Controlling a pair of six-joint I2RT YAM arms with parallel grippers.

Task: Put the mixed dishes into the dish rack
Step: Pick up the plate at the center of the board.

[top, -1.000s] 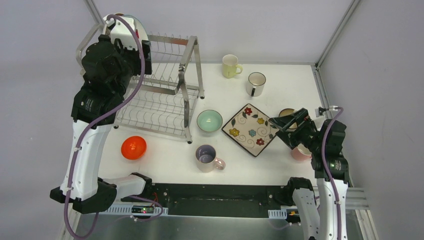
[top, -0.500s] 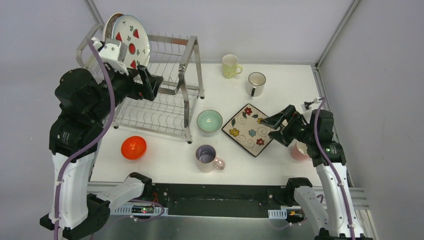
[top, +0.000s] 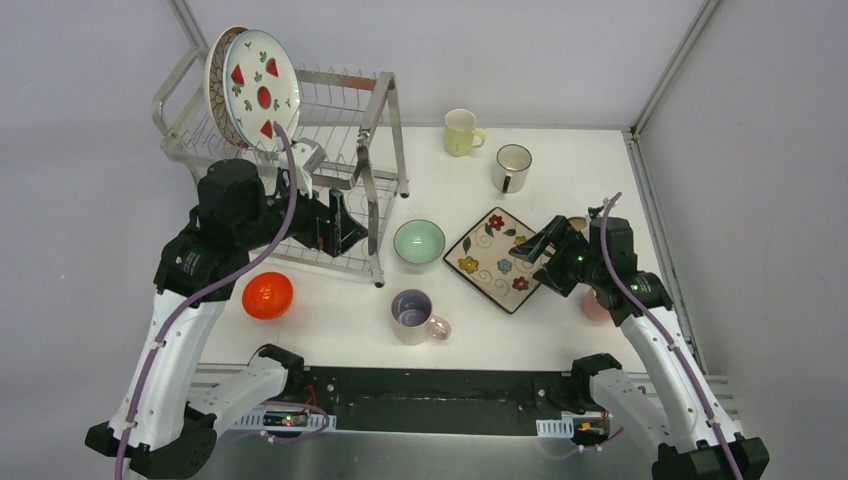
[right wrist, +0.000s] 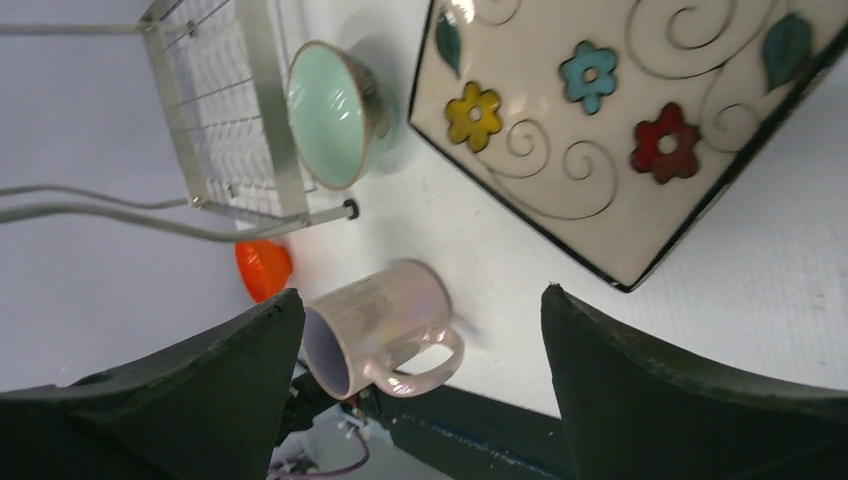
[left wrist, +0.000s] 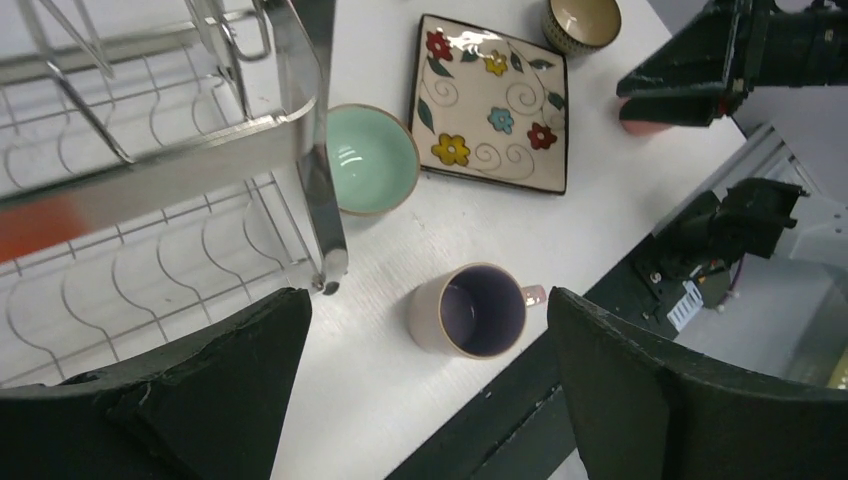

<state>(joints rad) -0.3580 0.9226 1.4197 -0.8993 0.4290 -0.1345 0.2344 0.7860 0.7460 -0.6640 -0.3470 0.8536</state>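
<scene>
The dish rack (top: pixel 385 150) stands at the back left. The red-fruit plate (top: pixel 262 88) stands upright in its top tier, with a second plate (top: pixel 214 70) behind it. My left gripper (top: pixel 345 228) hangs open and empty over the rack's lower right corner, left of the mint bowl. The mint bowl (top: pixel 418 241), the flowered square plate (top: pixel 497 258) and the orange bowl (top: pixel 267 295) lie on the table. My right gripper (top: pixel 550 258) is open and empty at the square plate's right edge (right wrist: pixel 620 130). It partly hides the brown bowl (left wrist: pixel 582 20) and the pink mug (top: pixel 592 305).
A yellow mug (top: pixel 461 131) and a white mug (top: pixel 511 167) stand at the back of the table. The rack's corner post (left wrist: pixel 310 150) is close to my left fingers. Grey walls close in the table on three sides.
My left arm has come down from the rack's top, leaving the red-fruit plate standing there, and its jaws have opened wider. My right gripper has shifted left towards the square plate.
</scene>
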